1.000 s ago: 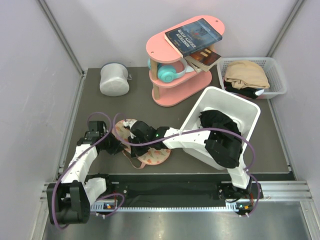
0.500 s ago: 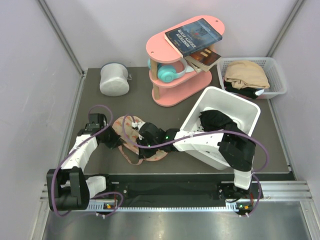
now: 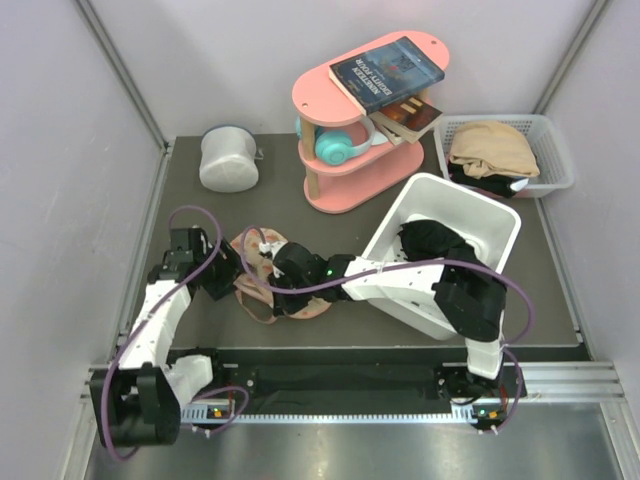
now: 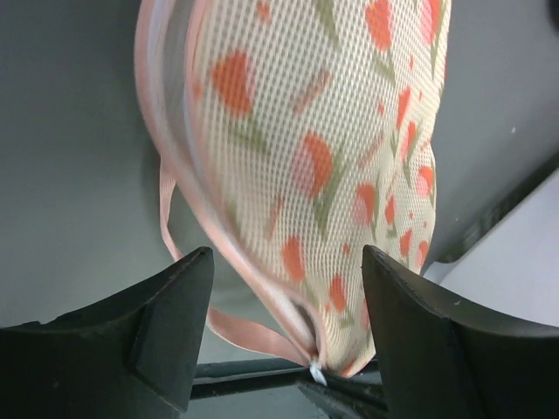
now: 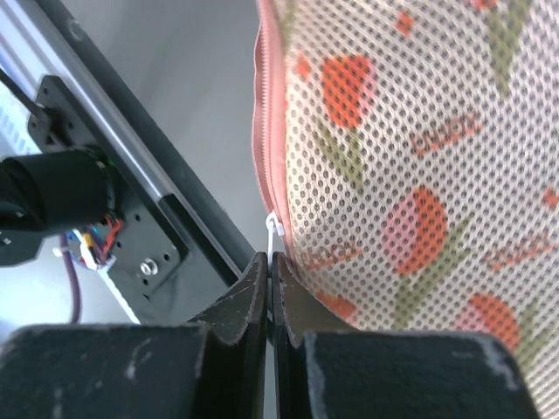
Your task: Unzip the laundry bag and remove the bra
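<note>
Beige-pink mesh with red and green motifs, the laundry bag (image 3: 250,262) lies on the dark table (image 3: 200,215) near its front edge, between the left gripper (image 3: 232,285) and the right gripper (image 3: 278,290). At the left wrist, the left fingers (image 4: 166,323) stand spread and released, with the bag's narrow end and a pink strap (image 4: 244,327) between them, not squeezed. At the right wrist, the right fingers (image 5: 236,305) are clenched flat together beside the zipper seam (image 5: 262,131), a small white pull (image 5: 274,229) at their tips; whether it is pinched cannot be told
</note>
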Tool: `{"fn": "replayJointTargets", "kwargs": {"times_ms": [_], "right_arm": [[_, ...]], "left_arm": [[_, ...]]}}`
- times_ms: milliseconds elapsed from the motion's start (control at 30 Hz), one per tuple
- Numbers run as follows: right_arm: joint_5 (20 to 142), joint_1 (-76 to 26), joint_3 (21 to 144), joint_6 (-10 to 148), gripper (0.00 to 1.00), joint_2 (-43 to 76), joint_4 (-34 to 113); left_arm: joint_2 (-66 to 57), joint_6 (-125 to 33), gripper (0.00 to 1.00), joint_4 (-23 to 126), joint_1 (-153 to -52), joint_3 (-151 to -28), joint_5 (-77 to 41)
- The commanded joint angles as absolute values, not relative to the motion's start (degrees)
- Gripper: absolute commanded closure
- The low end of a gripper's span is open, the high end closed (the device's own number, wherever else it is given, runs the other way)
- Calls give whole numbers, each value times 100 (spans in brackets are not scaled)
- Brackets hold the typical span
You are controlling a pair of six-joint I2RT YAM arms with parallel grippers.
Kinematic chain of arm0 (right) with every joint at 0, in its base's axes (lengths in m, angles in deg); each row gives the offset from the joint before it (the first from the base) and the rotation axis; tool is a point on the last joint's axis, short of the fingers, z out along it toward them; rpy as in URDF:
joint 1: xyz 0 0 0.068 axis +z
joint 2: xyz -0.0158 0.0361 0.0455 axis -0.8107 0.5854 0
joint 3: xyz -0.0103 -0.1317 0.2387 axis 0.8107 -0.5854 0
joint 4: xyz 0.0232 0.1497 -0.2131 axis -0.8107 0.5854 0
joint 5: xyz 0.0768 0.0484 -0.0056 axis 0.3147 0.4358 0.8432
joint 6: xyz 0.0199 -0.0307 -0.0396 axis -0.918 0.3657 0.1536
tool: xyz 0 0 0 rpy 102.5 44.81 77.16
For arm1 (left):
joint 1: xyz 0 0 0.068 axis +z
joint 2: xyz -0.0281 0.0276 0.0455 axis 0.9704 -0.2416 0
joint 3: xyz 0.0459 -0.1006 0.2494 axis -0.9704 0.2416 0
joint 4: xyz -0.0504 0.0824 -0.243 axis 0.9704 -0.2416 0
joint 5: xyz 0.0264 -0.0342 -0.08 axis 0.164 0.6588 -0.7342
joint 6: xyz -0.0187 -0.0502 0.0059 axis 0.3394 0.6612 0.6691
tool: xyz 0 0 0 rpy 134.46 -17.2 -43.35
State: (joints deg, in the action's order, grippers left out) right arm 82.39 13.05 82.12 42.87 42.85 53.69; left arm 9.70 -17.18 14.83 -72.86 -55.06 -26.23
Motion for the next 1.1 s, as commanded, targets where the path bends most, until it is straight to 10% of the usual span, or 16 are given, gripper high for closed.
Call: {"fn": "replayJointTargets", "kwargs": {"times_ms": [0,400,767,1067], "right_arm": [[8412,1290,8740,4376,100,4533,5305],[8562,1412,9329,4508,100,4964,5437],[8500,1439,9277,4473,100,4903,5455],[8325,1430,8733,4429,100,4552,5420]], "left_arm": [[1768,-1599,27,1049,-7259,-5054,-2690],[2324,-1115,28,1214,-7276,-4631,-2962],[1963,-860,100,1997,-7312,-4262,-3173],[1340,-1132,100,2059,-7303,-4613,-2936]]}}
